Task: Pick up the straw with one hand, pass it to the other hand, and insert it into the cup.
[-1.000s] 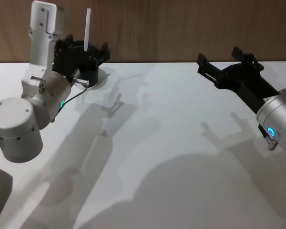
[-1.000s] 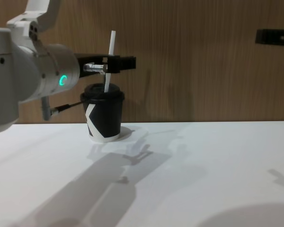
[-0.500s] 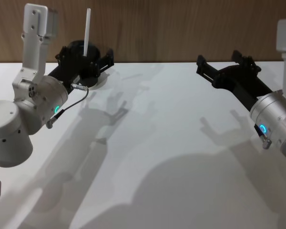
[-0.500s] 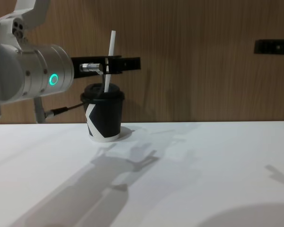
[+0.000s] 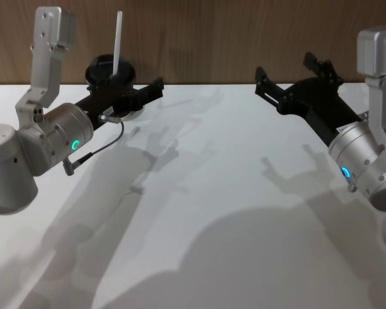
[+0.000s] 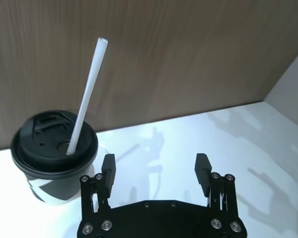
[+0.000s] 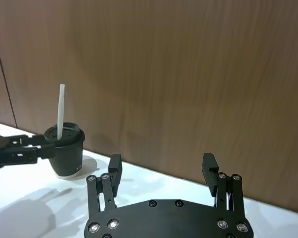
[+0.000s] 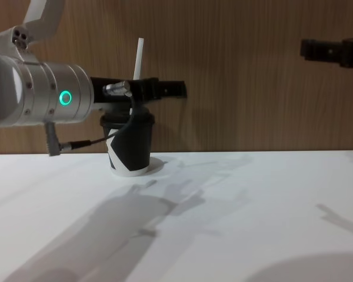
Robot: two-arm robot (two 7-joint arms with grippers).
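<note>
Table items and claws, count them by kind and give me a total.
Thin white plastic straw, standing in the cup lid: 1
Small black paper cup with black plastic lid: 1
Black robot claws, the left claw beside the cup and the right claw raised off to the right, both open: 2
Thin black cable with a metal plug: 1
Total: 5

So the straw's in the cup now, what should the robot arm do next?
Probably draw the left gripper back from the cup. The straw stands in the lid's hole, the gripper's fingers are open and hold nothing, so likely only clearing away is left.
</note>
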